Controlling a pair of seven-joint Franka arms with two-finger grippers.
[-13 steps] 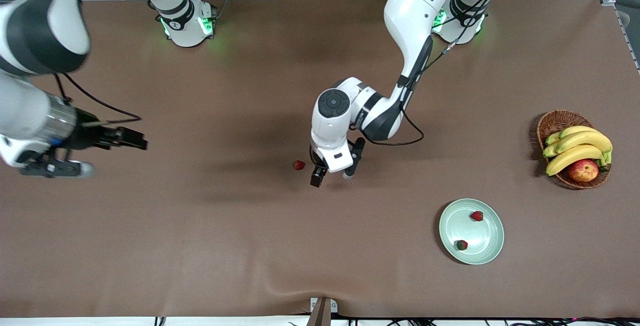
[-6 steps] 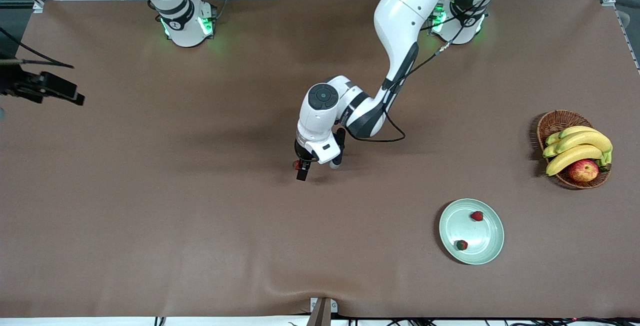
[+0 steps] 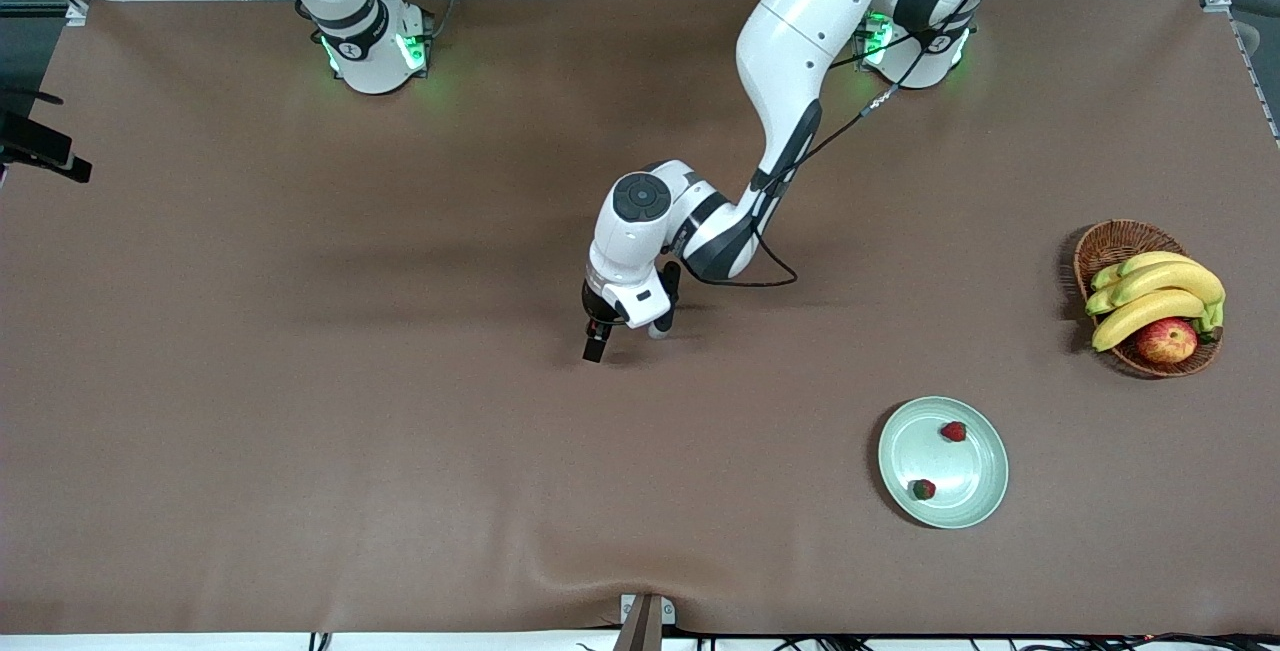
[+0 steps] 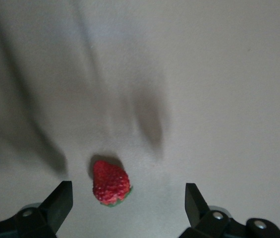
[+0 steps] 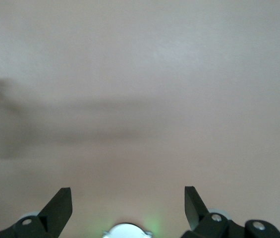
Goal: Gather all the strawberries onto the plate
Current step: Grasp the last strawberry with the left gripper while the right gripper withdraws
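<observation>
One strawberry (image 4: 111, 182) lies on the brown table between the spread fingers of my left gripper (image 4: 127, 203), closer to one finger and touching neither. In the front view my left gripper (image 3: 626, 337) is low over the middle of the table and hides this berry. The mint-green plate (image 3: 905, 451) lies nearer to the front camera, toward the left arm's end, and holds two strawberries (image 3: 953, 431) (image 3: 922, 489). My right gripper (image 5: 128, 207) is open and empty over bare table. Only a black part of that hand (image 3: 40, 146) shows at the front view's edge.
A wicker basket (image 3: 1115, 241) with bananas (image 3: 1155, 296) and a red-yellow apple (image 3: 1166, 340) stands at the left arm's end of the table. The right arm's base (image 3: 370, 46) shows in the right wrist view (image 5: 127, 230).
My left gripper has moved toward the right arm's end and now stands over the loose strawberry, hiding it in the front view. The right arm has drawn back almost out of the front view.
</observation>
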